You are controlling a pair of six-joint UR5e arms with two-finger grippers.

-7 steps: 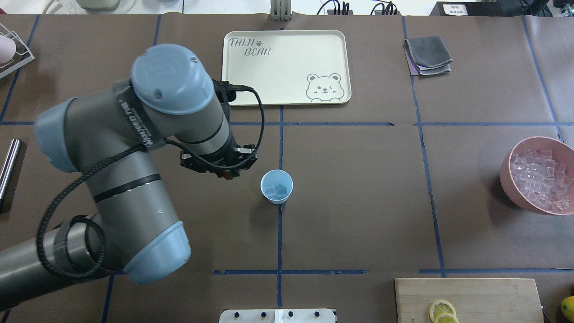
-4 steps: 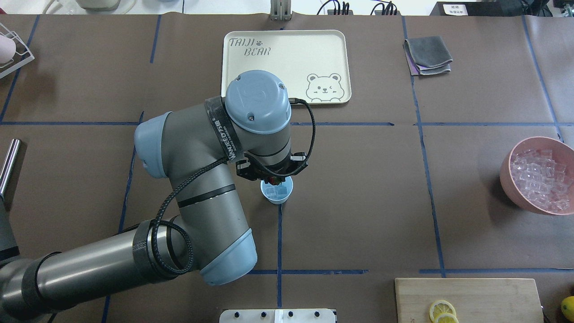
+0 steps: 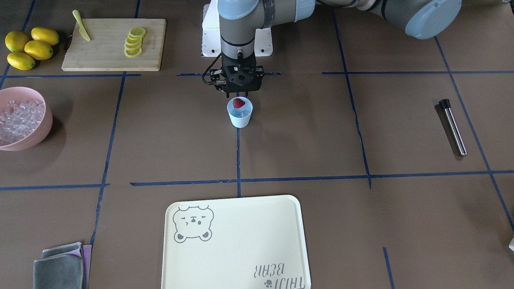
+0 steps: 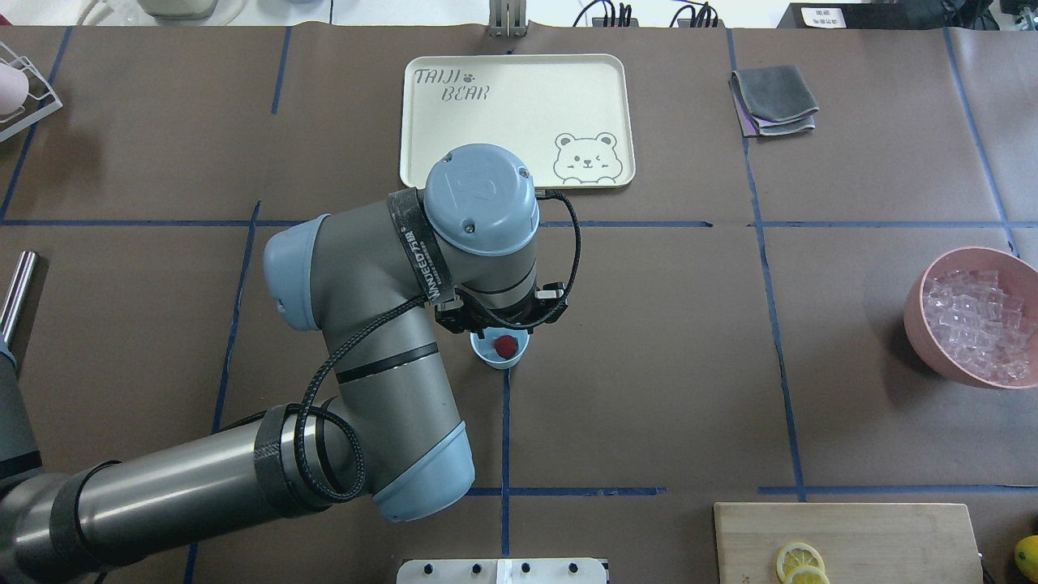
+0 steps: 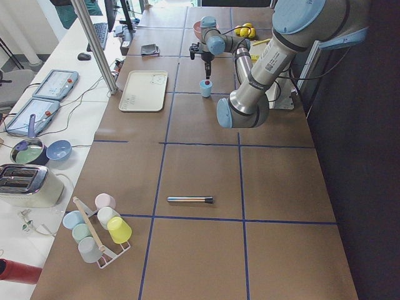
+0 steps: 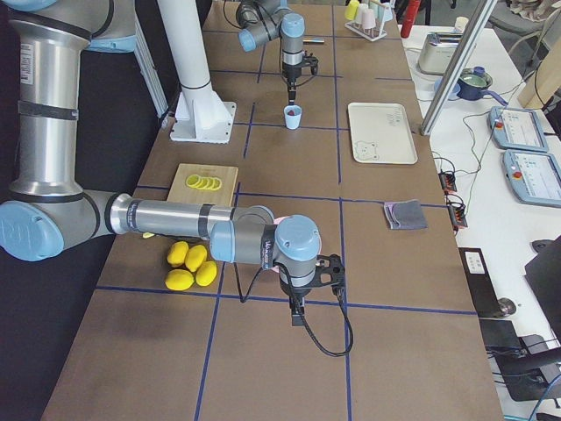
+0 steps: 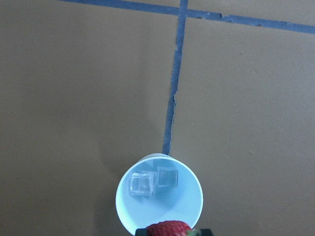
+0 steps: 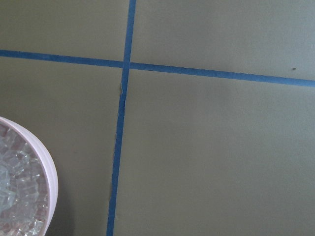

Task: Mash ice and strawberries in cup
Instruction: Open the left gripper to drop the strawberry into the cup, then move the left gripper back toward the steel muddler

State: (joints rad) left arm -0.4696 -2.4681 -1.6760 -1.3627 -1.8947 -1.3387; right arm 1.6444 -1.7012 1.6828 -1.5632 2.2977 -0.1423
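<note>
A: Strawberry (image 3: pixel 239 103), where is it?
B: Red and bumpy, just released by the left hand (image 3: pixel 239 95) into the round blue plastic cup (image 3: pixel 240 118). Two clear square ice cubes (image 7: pixel 166 178) sit inside, toward 12 o'clock in the wrist view.

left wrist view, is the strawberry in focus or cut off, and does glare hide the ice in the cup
Left wrist view: the strawberry is cropped by the bottom edge and looks slightly soft, while the ice in the cup is sharp, with no glare hiding it. Front-facing view: the strawberry shows whole but tiny, and the ice beneath it is hard to make out.
</note>
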